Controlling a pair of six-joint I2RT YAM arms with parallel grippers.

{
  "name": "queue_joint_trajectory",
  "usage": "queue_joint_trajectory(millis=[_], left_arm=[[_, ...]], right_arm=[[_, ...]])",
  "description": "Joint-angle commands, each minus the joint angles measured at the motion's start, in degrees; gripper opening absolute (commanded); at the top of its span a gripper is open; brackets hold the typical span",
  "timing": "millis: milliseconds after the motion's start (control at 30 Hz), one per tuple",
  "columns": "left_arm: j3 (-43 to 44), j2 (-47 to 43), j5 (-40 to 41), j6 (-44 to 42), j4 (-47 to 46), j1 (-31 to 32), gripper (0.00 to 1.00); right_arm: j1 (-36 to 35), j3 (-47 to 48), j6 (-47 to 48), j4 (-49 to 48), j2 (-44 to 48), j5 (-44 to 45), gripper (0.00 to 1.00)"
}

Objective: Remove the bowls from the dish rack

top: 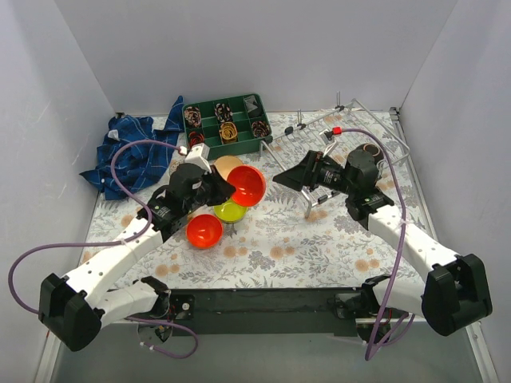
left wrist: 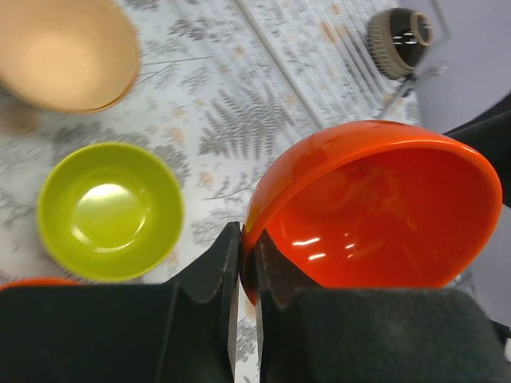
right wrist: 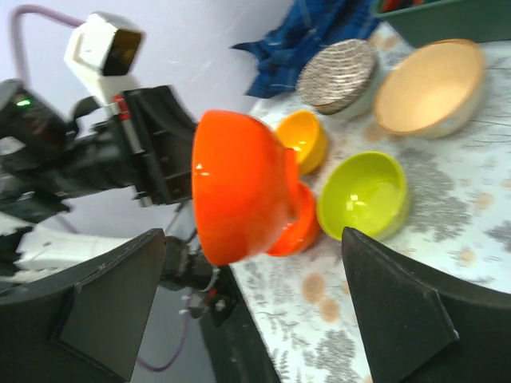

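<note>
My left gripper (top: 230,190) is shut on the rim of a red-orange bowl (top: 248,185) and holds it tilted above the table; the jaws pinch its edge in the left wrist view (left wrist: 247,255). A second red-orange bowl (top: 204,230), a lime green bowl (top: 230,211) and a beige bowl (top: 227,165) sit on the table below. My right gripper (top: 281,180) is open and empty, facing the held bowl (right wrist: 239,195). The wire dish rack (top: 375,128) stands at the back right with a dark patterned bowl (top: 369,150) in it.
A green compartment tray (top: 223,124) and a blue cloth (top: 132,148) lie at the back left. In the right wrist view a yellow-orange bowl (right wrist: 302,140) and an upright dotted bowl (right wrist: 339,68) sit near the cloth.
</note>
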State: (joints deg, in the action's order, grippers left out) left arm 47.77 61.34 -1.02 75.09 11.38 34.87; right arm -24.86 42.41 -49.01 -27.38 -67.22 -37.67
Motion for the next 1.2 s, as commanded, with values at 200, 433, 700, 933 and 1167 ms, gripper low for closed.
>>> queue_joint_trajectory(millis=[200,433,700,933,1167], left_arm=[[6.0,-4.0,20.2,15.8,40.1,-0.4,0.00],[-0.5,-6.2,22.0,28.4,47.2,-0.4,0.00],[-7.2,-7.5,24.0,33.4,45.1,-0.7,0.00],[-9.1,-9.6,24.5,32.8,43.7,-0.8,0.47],[-6.0,-12.5,24.5,29.1,42.3,-0.7,0.96]], right_arm=[[0.7,13.8,31.6,37.6,0.4,23.8,0.99],[0.7,15.5,38.4,43.0,-0.4,32.2,0.99],[0.7,16.8,43.6,46.5,-3.0,37.4,0.99],[0.7,17.9,47.8,48.6,-6.1,44.3,0.99],[2.2,23.8,55.6,50.5,-12.8,61.9,0.98]])
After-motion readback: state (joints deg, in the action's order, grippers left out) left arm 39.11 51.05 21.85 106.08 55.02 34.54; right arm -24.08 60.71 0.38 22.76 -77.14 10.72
